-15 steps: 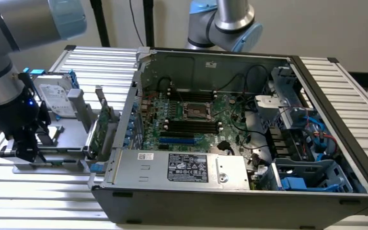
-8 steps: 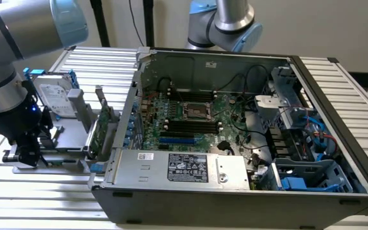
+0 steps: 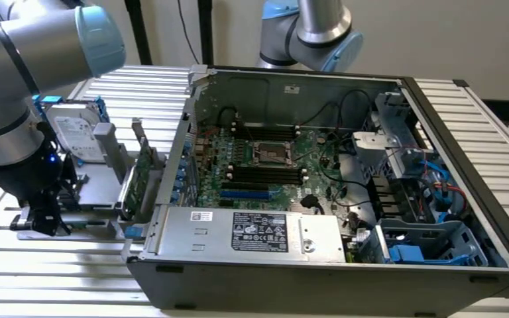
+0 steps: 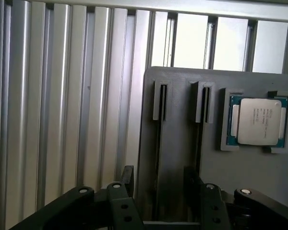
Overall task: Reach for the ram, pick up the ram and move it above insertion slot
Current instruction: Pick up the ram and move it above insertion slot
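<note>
- The gripper [image 4: 159, 194] [image 3: 47, 222] hangs low over a grey fixture [image 4: 177, 79], its fingers [image 4: 128, 178] well apart and holding nothing.
- Between the fingers runs one of the fixture's two narrow channels [image 4: 158, 143]. A thin dark line lies along it, but whether that is the ram cannot be told.
- A processor [image 4: 259, 122] sits in a pocket of the same fixture, beside the second channel.
- The fixture rests on a table of ribbed aluminium slats [image 4: 62, 96] [image 3: 60, 291].
- Toward the exterior view's right stand a hard drive [image 3: 77, 139] with blue rails, an upright green expansion card [image 3: 144, 179], then an open computer case [image 3: 325, 278] showing its motherboard [image 3: 272, 159].
- Behind the case stands a second arm [image 3: 321, 33], against a pale wall [image 3: 484, 40].
</note>
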`<state>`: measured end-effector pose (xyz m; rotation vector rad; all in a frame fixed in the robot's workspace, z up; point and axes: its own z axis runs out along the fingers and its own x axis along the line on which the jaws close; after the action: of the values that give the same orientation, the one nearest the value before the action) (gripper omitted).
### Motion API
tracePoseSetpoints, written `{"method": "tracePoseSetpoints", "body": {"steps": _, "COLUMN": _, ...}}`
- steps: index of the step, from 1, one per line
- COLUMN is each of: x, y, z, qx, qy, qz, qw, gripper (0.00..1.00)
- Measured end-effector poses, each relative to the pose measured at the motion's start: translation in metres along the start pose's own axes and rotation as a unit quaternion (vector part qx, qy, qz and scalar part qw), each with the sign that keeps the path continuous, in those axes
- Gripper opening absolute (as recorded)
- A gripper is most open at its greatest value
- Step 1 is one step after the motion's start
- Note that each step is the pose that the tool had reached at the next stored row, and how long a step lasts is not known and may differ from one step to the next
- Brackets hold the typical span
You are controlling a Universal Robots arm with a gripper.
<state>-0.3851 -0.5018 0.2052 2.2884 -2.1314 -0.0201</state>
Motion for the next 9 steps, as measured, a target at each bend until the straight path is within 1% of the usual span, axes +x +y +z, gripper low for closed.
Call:
{"method": "tracePoseSetpoints", "body": {"steps": 5, "x": 0.0000, "y": -0.0002, "z": 0.0033, "qx": 0.0002, "qy": -0.0027, "qz": 0.003, "qw": 1.0000, "gripper": 0.54}}
{"method": "tracePoseSetpoints", "body": {"steps": 9, "x": 0.0001, "y": -0.0005, "z": 0.0057, "qx": 0.0002, "qy": -0.0036, "qz": 0.006, "qw": 1.0000, "gripper": 0.54}}
